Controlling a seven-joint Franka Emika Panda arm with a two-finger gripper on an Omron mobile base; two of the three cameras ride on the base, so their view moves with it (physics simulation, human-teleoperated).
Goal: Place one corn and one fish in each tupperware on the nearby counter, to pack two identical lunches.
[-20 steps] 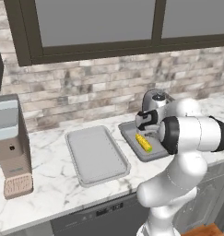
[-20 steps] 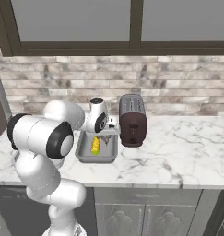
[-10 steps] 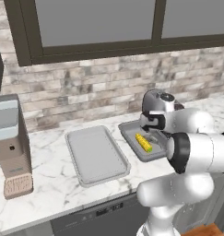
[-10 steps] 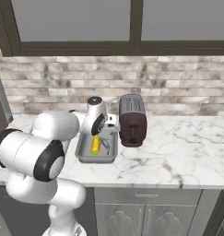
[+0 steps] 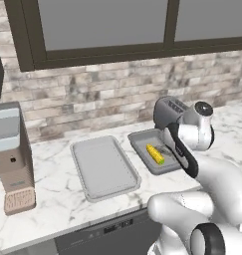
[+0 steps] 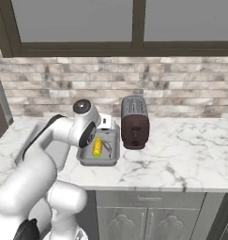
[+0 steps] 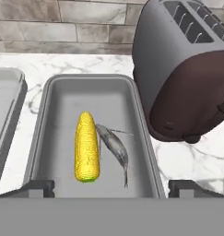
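Hovering low over the right-hand tupperware (image 7: 92,92), the end effector (image 7: 111,188) has its two dark tips spread wide, one near each long rim of this tray, and it holds nothing. Just beyond the tips, inside the tray, lie one corn (image 7: 86,146) and one fish (image 7: 114,147), side by side and touching or almost touching, the corn on the side away from the toaster (image 7: 187,69). So this lunch looks complete, in my judgement.

Further from the toaster, on the other side of the packed tray, the second tupperware (image 5: 103,167) is on the desk (image 5: 53,211) and has nothing in it. The next step is probably to fetch the second cob and the second fish for it; I cannot see them.

To do it well, the arm should lift straight up first, so that the tips do not catch the tray rims or push the fish. The toaster stands just beside the packed tray, so a swing should go away from it. At the far edge of the desk, well apart from the toaster, stands a coffee machine (image 5: 10,149).
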